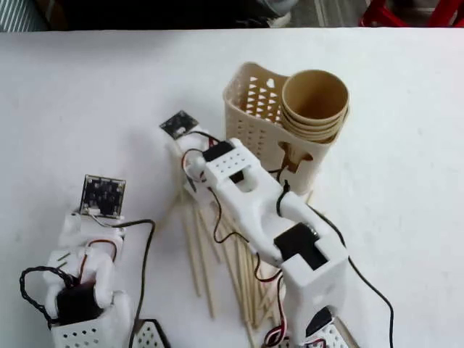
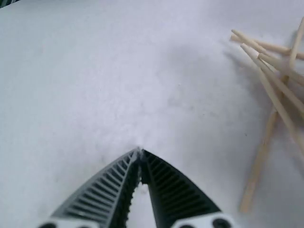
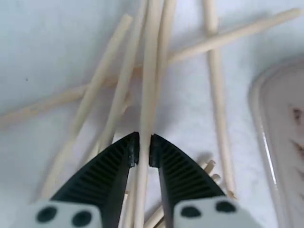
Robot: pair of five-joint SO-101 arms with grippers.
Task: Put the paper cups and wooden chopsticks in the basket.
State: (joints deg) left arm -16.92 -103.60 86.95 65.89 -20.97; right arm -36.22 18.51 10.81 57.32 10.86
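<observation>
The right tool (image 3: 144,144) is clamping a single wooden chopstick (image 3: 151,71), which is running straight out ahead of its tips and back beneath its jaws. Loose chopsticks (image 3: 214,95) are lying on either side of the tool and crossing under the gripped one on the bench (image 1: 87,94). The basket (image 1: 250,130) is standing just beyond the tool, and the stack of paper cups (image 1: 315,98) is already sitting in its far end. The left tool (image 2: 140,154) is resting pinched together with nothing in it, low over bare bench, the pile well off to one side.

Likely faults:
- The gripped stick is thin and round, so it is probably free to swivel or slide between the pads during lifting.
- Neighbours touching it are liable to be dragged along and scattered.
- The stick is long, so its leading end is at risk of striking the basket wall instead of clearing the rim.
- The cups are filling much of the opening, so a stick entering there could be glancing off them or tipping the basket.
</observation>
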